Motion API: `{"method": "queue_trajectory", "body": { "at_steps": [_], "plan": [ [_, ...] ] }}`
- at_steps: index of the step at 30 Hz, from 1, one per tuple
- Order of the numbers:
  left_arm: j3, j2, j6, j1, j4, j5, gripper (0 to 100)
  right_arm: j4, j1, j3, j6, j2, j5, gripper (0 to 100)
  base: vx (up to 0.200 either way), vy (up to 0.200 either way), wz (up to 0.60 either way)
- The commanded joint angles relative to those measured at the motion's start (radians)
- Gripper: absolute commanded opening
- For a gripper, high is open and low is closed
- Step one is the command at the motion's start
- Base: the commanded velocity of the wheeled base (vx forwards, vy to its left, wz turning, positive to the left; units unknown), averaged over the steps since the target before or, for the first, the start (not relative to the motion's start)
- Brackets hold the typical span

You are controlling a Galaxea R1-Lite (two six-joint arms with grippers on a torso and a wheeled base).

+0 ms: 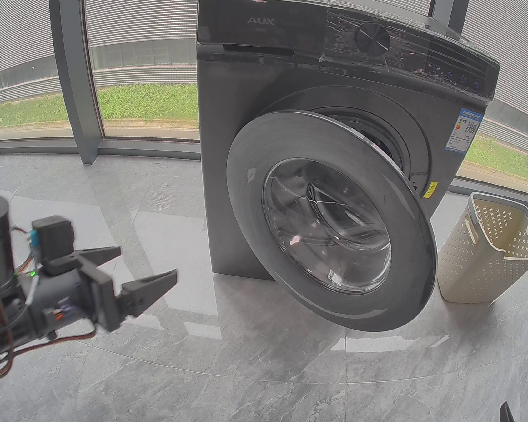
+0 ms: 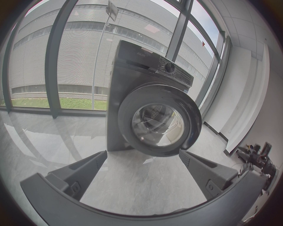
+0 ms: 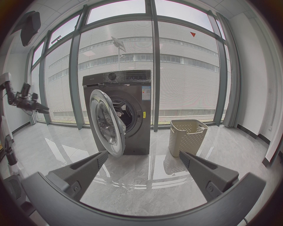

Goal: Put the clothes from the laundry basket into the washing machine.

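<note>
— What's nearest to you?

— The two arms. The left gripper [image 1: 146, 263] hangs low on the robot's left, above the floor [image 1: 245, 376], with its fingers spread wide and nothing between them. The right gripper [image 3: 143, 153] is spread just as wide and holds nothing. From the head view it is cut off at the bottom corner.

— And the floor?

— Grey marbled tile, glossy enough to reflect the window light in pale bars.

— Then the machine?

— The washing machine [image 1: 326, 102] stands on that floor, dark grey with a black control strip under clear film. Its round door [image 1: 332, 222] is swung open towards the robot, hinged on the robot's left. From the front it covers most of the opening.

— Where's the basket?

— The cream, perforated basket [image 1: 489, 250] stands upright on the floor just beside the machine, on the robot's right, not touching it.

— And the clothes?

— Hard to say. The basket's own wall hides its bottom. From the right wrist view a pale shape [image 3: 119, 113] sits in the drum mouth, but I cannot tell what it is.

— Behind all that?

— Tall windows [image 1: 145, 38] in dark frames, a strip of grass [image 1: 144, 99] and a ribbed grey building [image 3: 188, 76] outside. A white wall [image 3: 253, 88] closes the room on the right.
</note>
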Motion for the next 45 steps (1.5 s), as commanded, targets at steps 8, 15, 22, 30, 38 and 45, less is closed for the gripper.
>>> {"method": "queue_trajectory", "body": {
  "at_steps": [8,15,22,30,38,45],
  "plan": [
    [0.331,-0.680,0.080,0.306,0.160,-0.016,100,0.001,0.000,0.016,0.000,0.002,0.000,100,0.000,0.000,0.00],
    [0.413,-0.876,0.126,0.461,0.186,-0.102,100,0.001,0.000,0.016,-0.002,0.002,0.000,100,0.000,0.000,0.00],
    [0.459,-1.083,0.160,0.561,0.378,-0.128,100,0.001,0.000,0.016,-0.002,0.002,0.000,100,0.000,0.000,0.00],
    [0.459,-1.234,0.181,0.616,0.561,-0.134,100,-0.001,0.000,0.016,-0.002,0.002,0.000,100,0.000,0.000,0.00],
    [0.459,-1.232,0.206,0.612,0.616,-0.105,100,-0.001,0.000,0.016,-0.002,0.002,0.000,100,0.000,0.000,0.00],
    [0.459,-1.295,0.207,0.583,0.616,-0.105,100,-0.001,0.000,0.016,-0.002,0.002,0.000,100,0.000,0.000,0.00]
  ]
}}
